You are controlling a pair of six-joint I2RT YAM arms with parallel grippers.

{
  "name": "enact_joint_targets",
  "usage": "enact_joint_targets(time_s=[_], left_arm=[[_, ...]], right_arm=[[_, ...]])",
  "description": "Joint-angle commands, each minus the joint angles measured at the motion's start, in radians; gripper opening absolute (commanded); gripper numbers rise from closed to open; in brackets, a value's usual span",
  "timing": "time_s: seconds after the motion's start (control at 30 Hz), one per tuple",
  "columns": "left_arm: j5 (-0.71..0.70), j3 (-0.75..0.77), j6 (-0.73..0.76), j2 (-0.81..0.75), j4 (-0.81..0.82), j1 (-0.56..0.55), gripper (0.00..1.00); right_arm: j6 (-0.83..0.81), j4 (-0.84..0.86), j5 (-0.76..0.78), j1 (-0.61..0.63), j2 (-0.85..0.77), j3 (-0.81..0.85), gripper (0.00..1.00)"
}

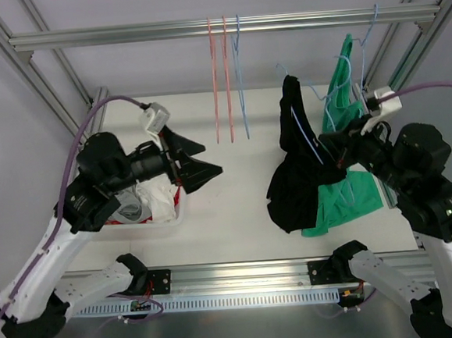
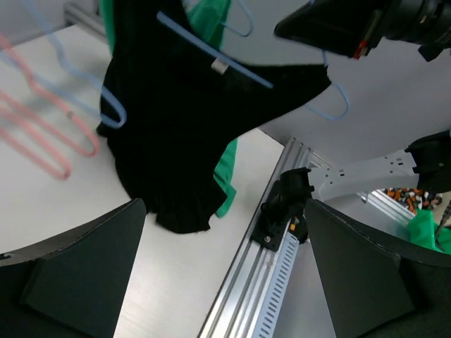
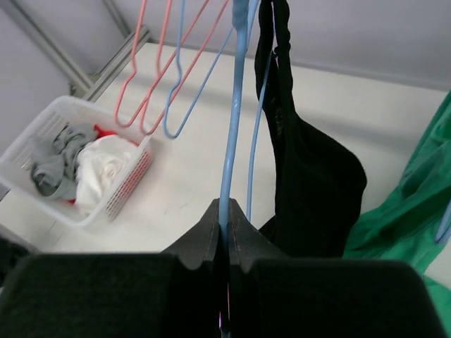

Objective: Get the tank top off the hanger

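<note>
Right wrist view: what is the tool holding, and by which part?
The right tool is shut on the blue hanger, pinching its wire at the lower end.

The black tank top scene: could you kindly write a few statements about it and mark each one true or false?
1. The right gripper is shut on the blue hanger. True.
2. The left gripper grips the black tank top. False: it is open, empty and apart from the top.
3. The black tank top hangs on the blue hanger. True.
4. The white basket is empty. False: grey and white clothes lie in it.
5. The pink hangers carry garments. False: they hang bare.
</note>
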Motion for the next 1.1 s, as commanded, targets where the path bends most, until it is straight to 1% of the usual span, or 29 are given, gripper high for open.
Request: enact_joint_targets(time_s=[0.0, 0.03, 0.1, 0.13, 0.17, 0.2, 0.23, 0.27, 0.37, 0.4, 0.47, 0.5, 0.57, 0.6, 0.67, 0.7, 0.73, 0.77, 0.83, 0.9, 0.97, 1.0, 1.07], left_arm=[[-0.269, 0.136, 0.124, 0.13, 0.08, -0.239, 0.99], [-0.345, 0.197, 0.152, 0.206, 0.081, -0.287, 0.99], [-0.396, 0.288, 0.222, 0.283, 0.086, -0.364, 0.99], [-0.424, 0.314, 0.242, 0.358, 0.091, -0.42, 0.99], [-0.504, 0.34, 0.273, 0.394, 0.092, -0.442, 0.99], [-0.543, 0.36, 0.287, 0.426, 0.1, -0.457, 0.99], [-0.562, 0.398, 0.29, 0.484, 0.112, -0.465, 0.99], [-0.568, 0.414, 0.293, 0.51, 0.121, -0.465, 0.98], [-0.564, 0.475, 0.311, 0.602, 0.149, -0.467, 0.89], [-0.56, 0.507, 0.315, 0.622, 0.15, -0.467, 0.82], [-0.548, 0.538, 0.318, 0.679, 0.155, -0.467, 0.74], [-0.536, 0.563, 0.319, 0.694, 0.158, -0.467, 0.64], [-0.533, 0.581, 0.315, 0.73, 0.157, -0.467, 0.57], [-0.534, 0.59, 0.316, 0.738, 0.158, -0.467, 0.43], [-0.551, 0.592, 0.318, 0.75, 0.157, -0.467, 0.3], [-0.553, 0.589, 0.319, 0.751, 0.158, -0.467, 0.22], [-0.557, 0.584, 0.319, 0.745, 0.157, -0.467, 0.04], [-0.565, 0.58, 0.318, 0.739, 0.157, -0.467, 0.0], [-0.574, 0.561, 0.316, 0.715, 0.16, -0.467, 0.0], [-0.651, 0.549, 0.307, 0.698, 0.16, -0.467, 0.0], [-0.758, 0.538, 0.281, 0.667, 0.16, -0.468, 0.0], [-0.883, 0.525, 0.264, 0.658, 0.16, -0.468, 0.0], [-0.976, 0.508, 0.243, 0.62, 0.16, -0.467, 0.0]], right_arm=[[0.057, -0.082, -0.14, -0.004, -0.113, -0.038, 0.0], [0.07, -0.127, -0.158, -0.004, -0.136, -0.038, 0.0], [0.081, -0.162, -0.177, -0.004, -0.196, -0.032, 0.0], [0.084, -0.179, -0.184, -0.002, -0.212, -0.023, 0.0], [0.083, -0.216, -0.189, -0.002, -0.222, -0.011, 0.0], [0.081, -0.237, -0.189, -0.002, -0.236, 0.003, 0.0], [0.081, -0.254, -0.187, -0.002, -0.239, 0.035, 0.0], [0.084, -0.283, -0.19, -0.004, -0.242, 0.049, 0.0], [0.09, -0.306, -0.219, -0.002, -0.261, 0.083, 0.0], [0.092, -0.309, -0.226, -0.002, -0.264, 0.088, 0.0], [0.092, -0.319, -0.242, -0.002, -0.272, 0.104, 0.0], [0.091, -0.32, -0.246, -0.002, -0.273, 0.109, 0.0], [0.091, -0.322, -0.247, -0.004, -0.279, 0.12, 0.0], [0.091, -0.323, -0.249, -0.002, -0.279, 0.124, 0.0], [0.089, -0.326, -0.249, -0.004, -0.282, 0.131, 0.0], [0.087, -0.328, -0.246, -0.004, -0.284, 0.129, 0.0], [0.081, -0.331, -0.237, -0.002, -0.284, 0.128, 0.0], [0.08, -0.333, -0.232, -0.004, -0.285, 0.126, 0.0], [0.072, -0.339, -0.226, -0.004, -0.288, 0.114, 0.0], [0.064, -0.343, -0.239, -0.004, -0.299, 0.1, 0.0], [0.035, -0.366, -0.288, -0.002, -0.314, 0.077, 0.0], [0.019, -0.381, -0.307, -0.002, -0.336, 0.071, 0.0], [-0.026, -0.424, -0.35, -0.004, -0.366, 0.056, 0.0]])
